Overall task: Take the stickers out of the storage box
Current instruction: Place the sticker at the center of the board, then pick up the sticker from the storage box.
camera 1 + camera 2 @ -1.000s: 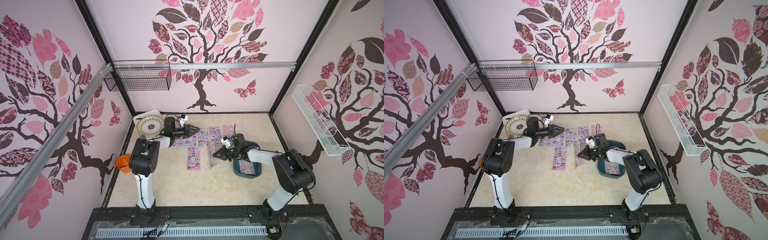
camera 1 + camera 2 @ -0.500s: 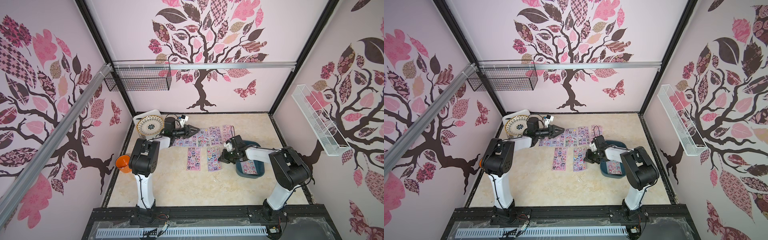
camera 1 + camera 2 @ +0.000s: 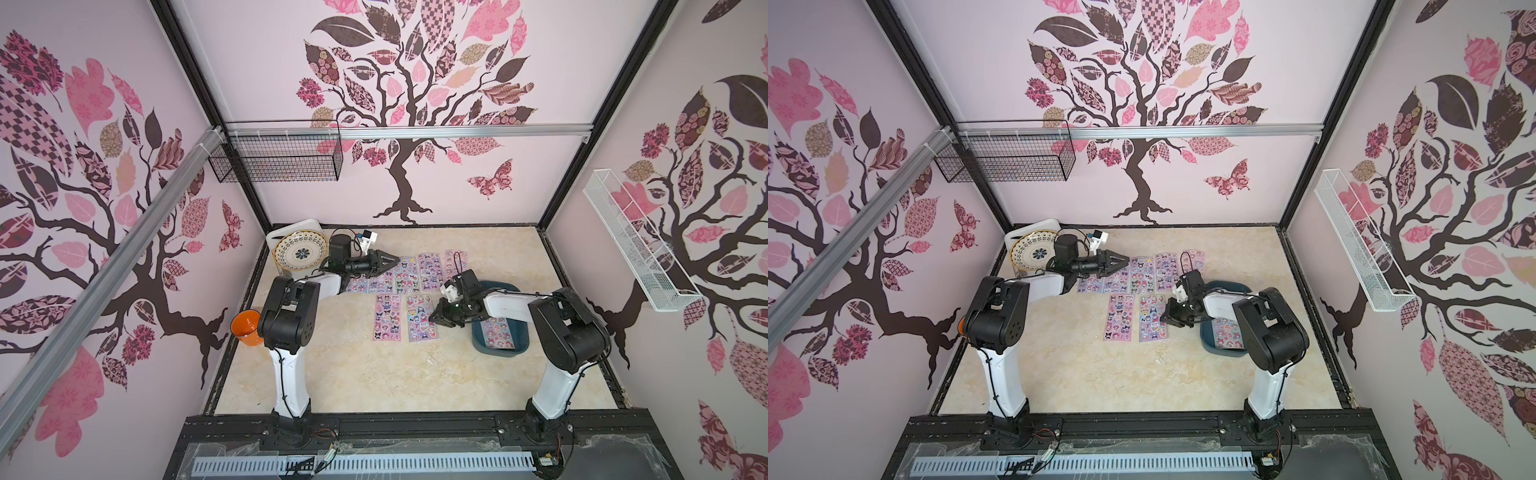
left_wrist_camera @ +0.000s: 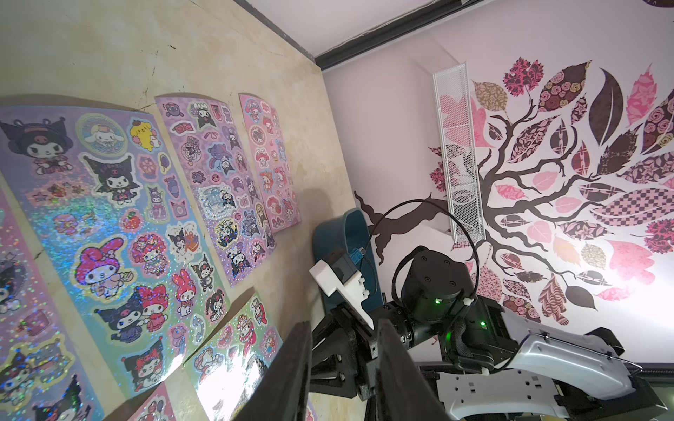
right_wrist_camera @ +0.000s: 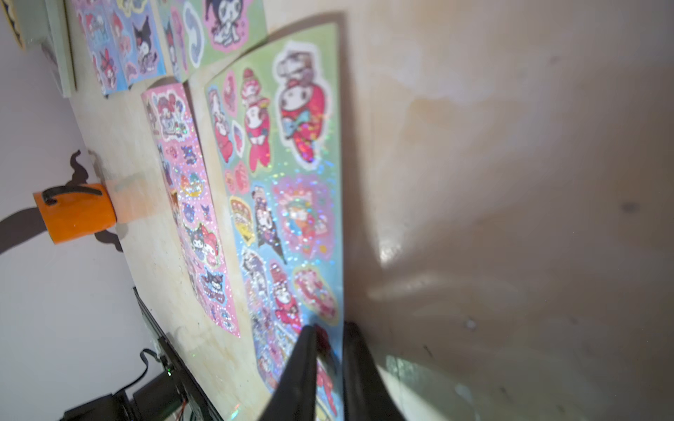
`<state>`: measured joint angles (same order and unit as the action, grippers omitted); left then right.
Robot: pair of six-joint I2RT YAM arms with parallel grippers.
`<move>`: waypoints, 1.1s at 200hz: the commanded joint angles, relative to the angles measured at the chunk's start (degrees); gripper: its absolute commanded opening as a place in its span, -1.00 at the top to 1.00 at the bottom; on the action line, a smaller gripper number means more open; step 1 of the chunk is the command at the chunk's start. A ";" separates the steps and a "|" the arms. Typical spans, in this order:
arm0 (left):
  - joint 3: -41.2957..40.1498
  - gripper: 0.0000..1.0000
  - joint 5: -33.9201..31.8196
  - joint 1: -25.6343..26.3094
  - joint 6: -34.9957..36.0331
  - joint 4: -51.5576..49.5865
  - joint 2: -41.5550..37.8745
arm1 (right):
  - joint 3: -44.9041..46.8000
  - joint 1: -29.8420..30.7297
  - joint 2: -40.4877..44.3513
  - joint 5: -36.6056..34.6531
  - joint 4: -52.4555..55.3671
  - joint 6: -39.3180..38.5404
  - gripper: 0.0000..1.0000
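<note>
Stickers (image 3: 496, 332) inside storage box (image 3: 498, 353): both top views only.

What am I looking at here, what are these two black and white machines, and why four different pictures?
These are two robot arms mounted at a table's edge, each ending in a two-fingered gripper. Two pictures look down from overhead, nearly identical; two come from cameras on the arms' wrists. On the table lie several sticker sheets, a patterned plate and an orange cup. The teal storage box holds at least one more sheet. The left gripper hovers open and empty. The right gripper has its jaws slightly apart at a laid-out sheet's edge, gripping nothing.
</note>
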<state>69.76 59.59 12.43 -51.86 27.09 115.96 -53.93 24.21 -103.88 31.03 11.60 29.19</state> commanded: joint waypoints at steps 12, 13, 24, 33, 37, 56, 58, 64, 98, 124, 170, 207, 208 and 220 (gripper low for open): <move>1.28 0.29 0.70 0.14 2.19 -1.53 -2.06 | -0.56 0.29 3.69 -3.34 4.94 -1.87 0.38; 1.31 0.29 0.75 0.10 2.20 -1.57 -2.06 | -0.56 0.26 3.86 -3.38 5.07 -1.95 0.38; 1.29 0.29 0.87 0.19 2.35 -1.67 -2.17 | -0.73 0.18 5.52 -4.29 6.82 -2.51 0.31; 1.42 0.29 0.82 0.14 2.70 -2.05 -2.37 | -0.74 0.22 7.01 -5.17 7.88 -2.78 0.25; 1.46 0.29 0.81 0.19 2.91 -2.35 -2.36 | -0.66 0.17 7.84 -5.44 8.21 -2.86 0.25; 1.61 0.29 0.74 0.14 3.32 -2.88 -2.26 | -0.72 -0.13 11.25 -6.72 9.82 -3.17 0.18; 1.65 0.29 0.71 0.14 3.33 -2.87 -2.24 | -0.73 -0.19 11.66 -6.80 10.04 -3.22 0.16; 1.63 0.29 0.83 0.14 3.31 -2.92 -2.14 | -0.82 -0.42 12.72 -6.94 10.68 -3.42 0.09; 2.13 0.30 1.03 0.14 4.46 -4.50 -2.34 | -0.51 -3.51 19.85 -12.04 16.23 -6.78 -0.29; 1.68 0.30 -0.90 0.14 6.93 -6.36 -3.51 | 3.37 -10.89 26.64 -12.01 17.15 -9.32 -0.37; 2.36 0.30 -1.76 0.24 9.19 -8.94 -4.15 | 7.29 -21.58 32.92 -16.23 21.68 -13.77 -0.62; 1.62 0.30 -2.22 0.55 8.14 -6.85 -4.52 | 6.03 -21.62 30.29 -30.26 26.52 -17.10 -0.88; 1.61 0.30 -2.21 0.57 8.16 -6.87 -4.56 | 6.03 -21.60 30.17 -30.25 26.49 -17.12 -0.88; 2.00 0.30 -2.19 0.59 8.46 -7.39 -4.35 | 6.03 -21.65 28.96 -28.49 25.80 -17.35 -0.89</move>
<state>71.13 57.89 12.60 -44.62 19.66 112.64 -46.24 2.55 -72.51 7.44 35.09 14.57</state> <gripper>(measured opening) 0.349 0.938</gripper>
